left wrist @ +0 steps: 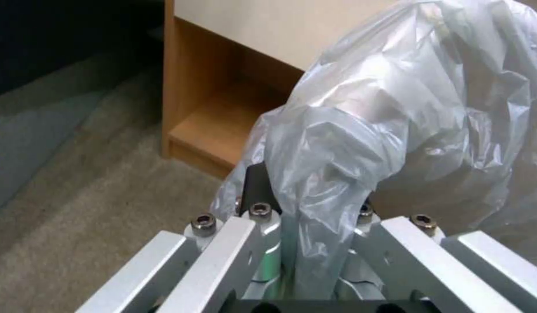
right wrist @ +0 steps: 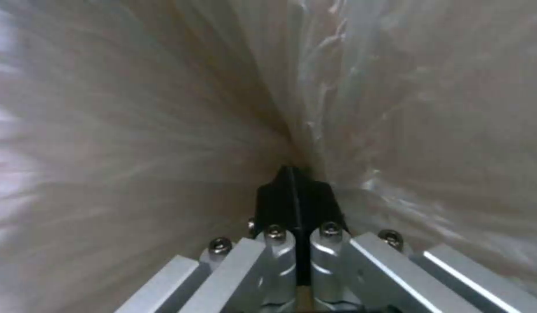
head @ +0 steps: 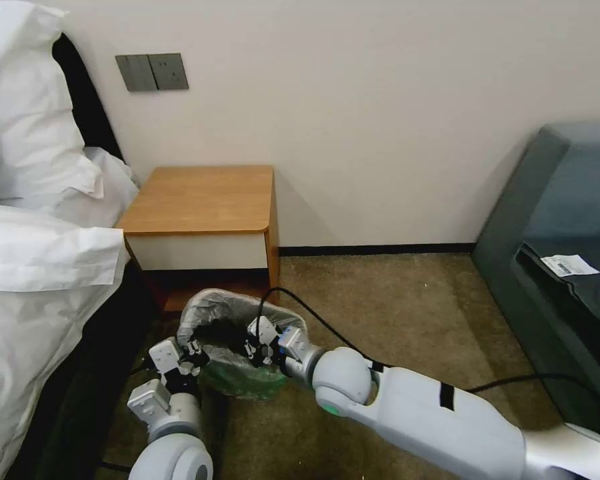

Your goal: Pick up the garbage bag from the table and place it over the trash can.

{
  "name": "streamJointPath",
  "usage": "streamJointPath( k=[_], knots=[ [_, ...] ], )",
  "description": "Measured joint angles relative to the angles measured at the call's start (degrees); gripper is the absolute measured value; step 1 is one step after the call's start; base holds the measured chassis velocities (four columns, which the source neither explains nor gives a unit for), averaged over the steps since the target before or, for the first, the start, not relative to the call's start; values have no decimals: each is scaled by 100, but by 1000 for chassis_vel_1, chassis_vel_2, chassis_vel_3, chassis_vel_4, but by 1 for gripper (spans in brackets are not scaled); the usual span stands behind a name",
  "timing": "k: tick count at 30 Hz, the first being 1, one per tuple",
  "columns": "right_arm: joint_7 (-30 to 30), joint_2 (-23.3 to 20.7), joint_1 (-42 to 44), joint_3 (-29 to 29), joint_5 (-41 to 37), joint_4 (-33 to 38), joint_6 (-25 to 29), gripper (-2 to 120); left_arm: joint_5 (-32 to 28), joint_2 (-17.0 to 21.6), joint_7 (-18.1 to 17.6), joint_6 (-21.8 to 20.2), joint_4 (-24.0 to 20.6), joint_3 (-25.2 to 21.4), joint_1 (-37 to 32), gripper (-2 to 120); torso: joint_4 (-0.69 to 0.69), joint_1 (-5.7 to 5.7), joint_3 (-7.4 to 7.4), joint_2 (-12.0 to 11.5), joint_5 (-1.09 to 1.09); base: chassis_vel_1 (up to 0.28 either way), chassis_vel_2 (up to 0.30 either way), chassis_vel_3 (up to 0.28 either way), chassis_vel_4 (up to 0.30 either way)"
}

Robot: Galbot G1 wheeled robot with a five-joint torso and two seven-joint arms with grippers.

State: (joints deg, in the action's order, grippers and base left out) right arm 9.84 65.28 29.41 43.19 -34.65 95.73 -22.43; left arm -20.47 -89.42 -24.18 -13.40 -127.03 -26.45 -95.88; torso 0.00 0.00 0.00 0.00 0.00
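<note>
Placement step, well along: bag (head: 230,313) off the table (head: 203,200) and held up open by the grippers in front of the table's open shelf, no can in view.

Left gripper (head: 192,357) at the bag's left near corner, clamped on a gathered fold of bag; in the left wrist view a twist of plastic (left wrist: 315,243) running down between the closed fingers (left wrist: 257,182). Right gripper (head: 260,343) inside the bag's open mouth, pinched tight on film too; in the right wrist view black pads (right wrist: 294,195) pressed together, creases of bag (right wrist: 349,108) fanning out from the nip.

Bag mouth upward and open, dark hollow visible between the two grippers; far edge toward the table, near edge lifted between the two grips. See-through bag film, tinted green, hanging below the near edge. Long axis of the spread bag roughly left to right, from one gripper to the other.

Next move, probably: both grips spread outward and lowered together past the near rim, evenly, without tearing thin film or tipping the light can; release only once the hem sits below the lip.
</note>
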Motion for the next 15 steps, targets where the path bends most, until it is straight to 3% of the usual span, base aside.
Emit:
streamJointPath(
  k=[15],
  knots=[
    [-160,530,-869,939,165,-1068,13,0,587,-125,40,85,-95,461,-286,7,0,0,0,0,0,0,0,0,0]
  ],
)
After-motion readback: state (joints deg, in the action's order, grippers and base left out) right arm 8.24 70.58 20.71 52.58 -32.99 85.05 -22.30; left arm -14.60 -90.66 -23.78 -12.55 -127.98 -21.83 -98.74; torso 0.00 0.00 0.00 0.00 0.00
